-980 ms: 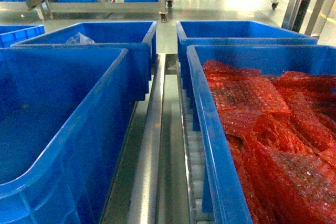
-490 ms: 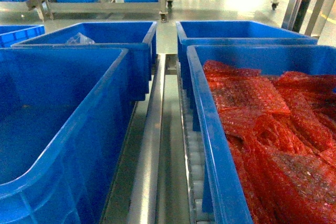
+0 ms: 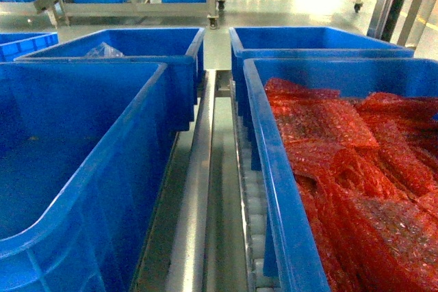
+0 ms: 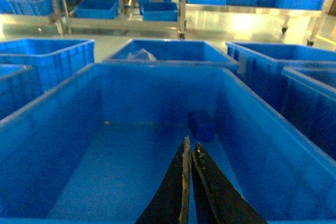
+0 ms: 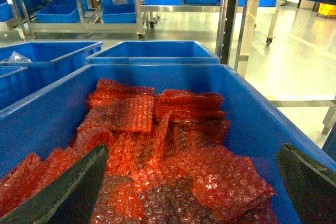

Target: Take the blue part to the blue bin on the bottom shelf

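Blue part (image 4: pixel 202 125), a small blocky piece, sits on the floor of the near-left blue bin (image 4: pixel 131 77), close against its far wall; its long axis is too blurred to judge. Just in front of the part, the left gripper (image 4: pixel 188 153) hangs inside the bin, fingers pressed together on nothing. Right of that bin, across the bottom shelf (image 3: pixel 195 196) rail, the right gripper (image 5: pixel 191 161) spreads wide above red bubble-wrap bags (image 5: pixel 157 150).

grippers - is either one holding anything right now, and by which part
Nothing is held. The left gripper is shut with nothing between its fingers, above the near left bin. The right gripper is open over the red bubble wrap.
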